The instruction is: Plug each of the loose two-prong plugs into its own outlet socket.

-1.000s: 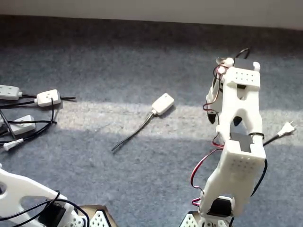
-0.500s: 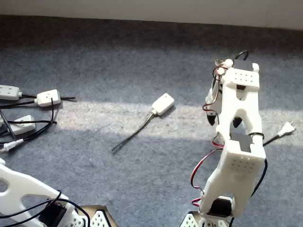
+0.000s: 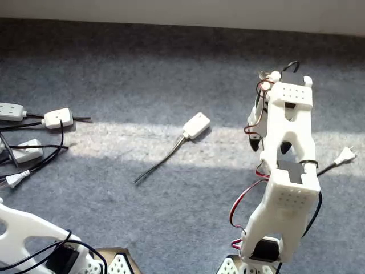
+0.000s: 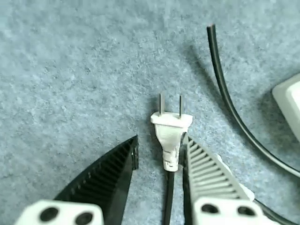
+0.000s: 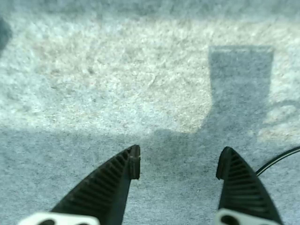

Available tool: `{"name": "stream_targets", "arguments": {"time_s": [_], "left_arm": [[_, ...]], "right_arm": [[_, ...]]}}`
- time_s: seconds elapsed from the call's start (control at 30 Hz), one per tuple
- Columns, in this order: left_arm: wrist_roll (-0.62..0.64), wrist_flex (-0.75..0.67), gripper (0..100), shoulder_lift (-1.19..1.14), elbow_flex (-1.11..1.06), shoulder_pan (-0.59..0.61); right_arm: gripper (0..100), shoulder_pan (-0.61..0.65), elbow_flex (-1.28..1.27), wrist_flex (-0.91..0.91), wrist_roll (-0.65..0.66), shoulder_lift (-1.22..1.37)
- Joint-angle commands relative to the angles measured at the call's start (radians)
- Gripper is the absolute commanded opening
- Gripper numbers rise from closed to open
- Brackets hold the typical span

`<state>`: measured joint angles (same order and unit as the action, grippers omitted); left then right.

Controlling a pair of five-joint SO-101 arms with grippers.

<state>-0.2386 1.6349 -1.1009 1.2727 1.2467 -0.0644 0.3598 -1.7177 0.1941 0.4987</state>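
Observation:
A white two-prong plug lies on the grey carpet between the fingers of my left gripper, prongs pointing away. It rests against the pale finger, with a gap to the black finger; the gripper is partly closed. In the high view a plug lies at the far left and another plug at the far right. White sockets sit at the left and in the middle. My right gripper hangs open over bare carpet.
A black cable with a free end runs past the plug toward a white socket's corner. Tangled black cables link the left sockets. The right arm stands folded at the right. A cable crosses the carpet by the right gripper.
In the high view the plug at the far left and its cable have slid slightly toward the front edge. The left arm's base link shifted a little. The right arm stayed still.

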Motion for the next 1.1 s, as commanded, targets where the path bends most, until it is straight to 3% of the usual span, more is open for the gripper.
{"name": "stream_targets", "arguments": {"time_s": [0.0,0.23,0.5,1.07], "left_arm": [[-0.009,0.017,15,0.016,0.05,-0.005],[-0.15,-0.052,15,0.015,-0.053,-0.001],[-0.153,-0.207,15,0.015,-0.193,0.021],[-0.153,-0.193,20,0.016,-0.156,0.008]], "right_arm": [[26.7,-0.005,0.004,-0.013,0.011,-0.061],[26.7,-0.008,0.002,-0.03,0.011,-0.061],[26.7,-0.012,0.002,-0.03,0.011,-0.062],[26.7,-0.016,0.002,-0.041,0.011,-0.064]]}}
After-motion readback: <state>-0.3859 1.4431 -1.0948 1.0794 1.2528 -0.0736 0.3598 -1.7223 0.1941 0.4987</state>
